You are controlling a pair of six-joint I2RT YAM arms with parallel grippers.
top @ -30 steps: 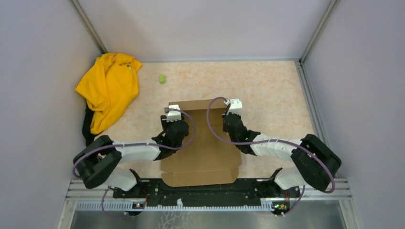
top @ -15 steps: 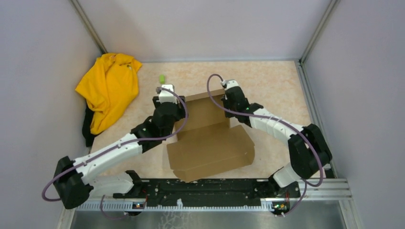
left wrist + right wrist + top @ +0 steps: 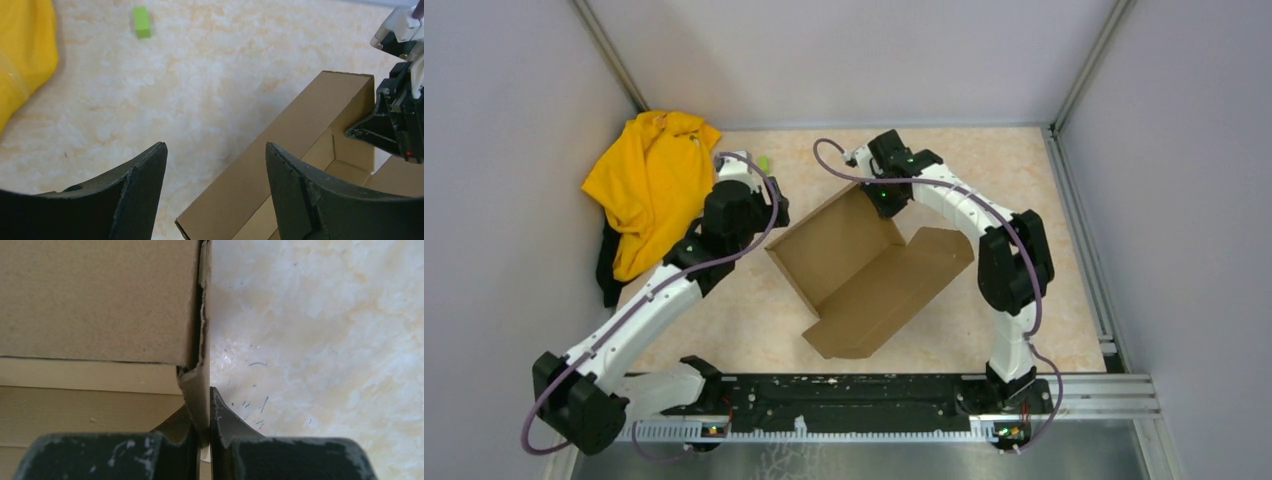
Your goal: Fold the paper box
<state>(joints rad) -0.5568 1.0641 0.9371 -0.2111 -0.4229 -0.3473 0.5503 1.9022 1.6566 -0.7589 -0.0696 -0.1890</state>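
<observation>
The paper box (image 3: 864, 268) is brown cardboard, half formed, lying turned at an angle mid-table with its lid panel flat toward the near right. My right gripper (image 3: 876, 197) is shut on the box's far side wall; in the right wrist view (image 3: 205, 410) the wall's edge (image 3: 197, 340) is pinched between the fingers. My left gripper (image 3: 759, 218) is open and empty, just left of the box. In the left wrist view (image 3: 215, 165) the box wall (image 3: 295, 135) lies under and beyond the right finger (image 3: 300, 190).
A yellow cloth garment (image 3: 649, 185) lies at the far left over something black. A small green block (image 3: 764, 162) sits near it, also in the left wrist view (image 3: 141, 22). Grey walls surround the table; the arm bases' rail (image 3: 854, 400) runs along the near edge.
Both arms have reached away from the bases. The right gripper has dragged the box farther and swung it counter-clockwise. The left gripper has come off the box toward the far left.
</observation>
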